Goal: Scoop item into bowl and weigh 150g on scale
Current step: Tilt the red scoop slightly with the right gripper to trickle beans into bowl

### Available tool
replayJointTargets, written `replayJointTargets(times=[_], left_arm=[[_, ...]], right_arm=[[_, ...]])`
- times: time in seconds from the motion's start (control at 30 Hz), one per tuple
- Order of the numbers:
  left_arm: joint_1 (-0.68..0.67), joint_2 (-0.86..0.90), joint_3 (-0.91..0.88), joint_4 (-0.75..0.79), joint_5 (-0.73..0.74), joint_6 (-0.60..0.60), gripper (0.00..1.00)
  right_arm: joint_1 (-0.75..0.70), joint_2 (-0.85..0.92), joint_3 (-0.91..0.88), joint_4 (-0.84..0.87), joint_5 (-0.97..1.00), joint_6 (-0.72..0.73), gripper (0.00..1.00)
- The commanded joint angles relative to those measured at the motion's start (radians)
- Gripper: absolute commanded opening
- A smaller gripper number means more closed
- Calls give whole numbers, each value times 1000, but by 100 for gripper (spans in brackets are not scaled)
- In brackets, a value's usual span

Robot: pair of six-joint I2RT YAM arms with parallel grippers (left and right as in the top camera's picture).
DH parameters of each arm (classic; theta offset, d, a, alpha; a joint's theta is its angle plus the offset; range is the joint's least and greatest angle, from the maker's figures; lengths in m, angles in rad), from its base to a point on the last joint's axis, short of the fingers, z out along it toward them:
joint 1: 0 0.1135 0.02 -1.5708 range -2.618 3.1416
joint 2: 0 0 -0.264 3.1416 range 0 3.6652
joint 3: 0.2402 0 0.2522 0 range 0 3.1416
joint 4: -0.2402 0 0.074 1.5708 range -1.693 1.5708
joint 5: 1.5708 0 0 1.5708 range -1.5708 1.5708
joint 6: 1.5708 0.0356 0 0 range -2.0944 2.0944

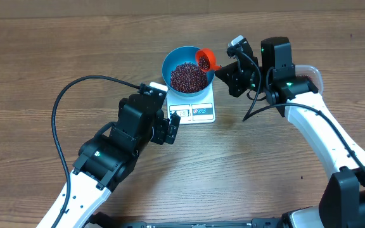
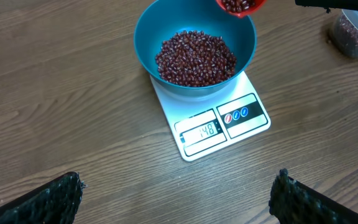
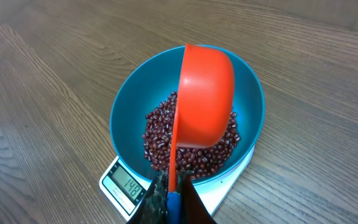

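Right gripper (image 3: 169, 198) is clamped on the handle of the orange scoop (image 3: 205, 93), which is tilted above the blue bowl (image 2: 143, 37). The bowl holds red beans (image 2: 194, 57) and stands on the white scale (image 2: 229, 127), with 148 on its display. Left gripper (image 2: 178, 190) is spread wide and holds nothing, on the near side of the scale.

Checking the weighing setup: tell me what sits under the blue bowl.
A white scale sits under the blue bowl, its display apparently reading 148. Its platform beneath the bowl is covered.
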Motion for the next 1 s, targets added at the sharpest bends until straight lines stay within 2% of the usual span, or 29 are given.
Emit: replayJointTargets(times=[0.0, 0.67, 0.97], left_arm=[[-6, 5, -2, 2, -13, -3, 99], [-6, 5, -2, 2, -13, -3, 99], [-6, 5, -2, 2, -13, -3, 99]], right_arm=[[5, -8, 8, 6, 0, 5, 4], [5, -8, 8, 18, 0, 3, 4], [5, -3, 8, 40, -1, -117, 4]])
